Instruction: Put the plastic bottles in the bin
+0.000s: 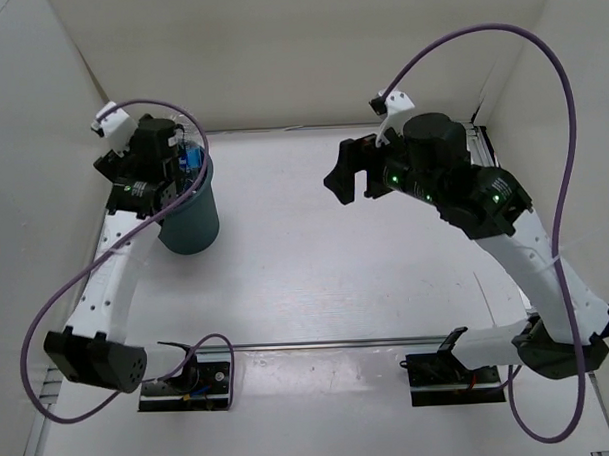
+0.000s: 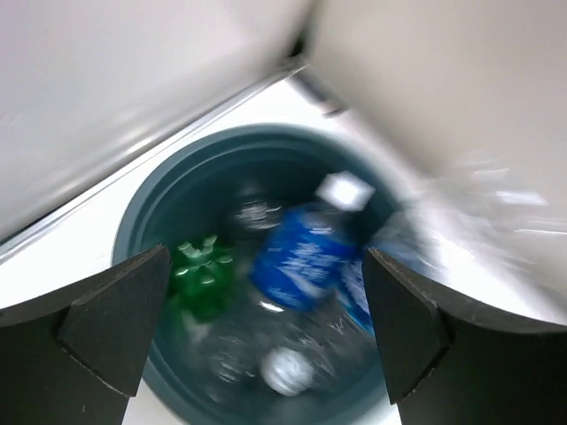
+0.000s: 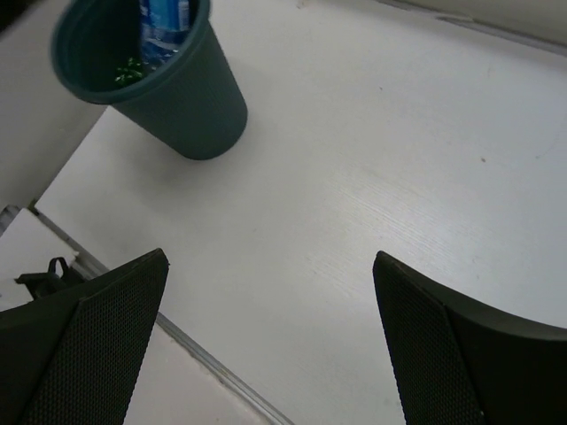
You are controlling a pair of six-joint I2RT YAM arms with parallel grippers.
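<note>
Left wrist: left hand [image 2: 266,305] apart above bin [image 2: 133,221], bottles [image 2: 297,257] inside, drop looks done; right hand [image 3: 270,341] apart. Next: lift clear.

White bench [image 1: 316,258], matte; faint scuffs show in right wrist view. White walls [image 1: 298,48] enclose back and both sides. Thin metal rail [image 1: 319,344] crosses near edge, left to right. Slotted frame piece [image 1: 479,140] at far right corner, possibly aluminium.
</note>
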